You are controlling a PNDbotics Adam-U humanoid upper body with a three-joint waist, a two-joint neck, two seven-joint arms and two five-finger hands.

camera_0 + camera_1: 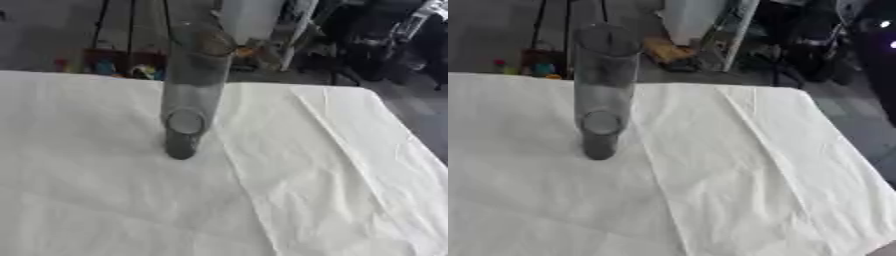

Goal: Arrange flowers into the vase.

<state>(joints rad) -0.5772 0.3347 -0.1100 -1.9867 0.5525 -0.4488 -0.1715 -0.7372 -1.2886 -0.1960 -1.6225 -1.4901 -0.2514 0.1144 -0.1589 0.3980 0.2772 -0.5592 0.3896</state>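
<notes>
A tall clear glass vase [604, 90] stands upright on the white-clothed surface [737, 190], toward its far edge and left of the middle. The cloth is creased. Neither hand is in view, so their state cannot be told.

White creased cloth [332, 165] covers the table. Grey floor [52, 30] lies beyond its far edge. At 12 o'clock: white cabinet [249, 17]. At 11 o'clock: small coloured items [105, 67]. At 2 o'clock: dark equipment [385, 40].
</notes>
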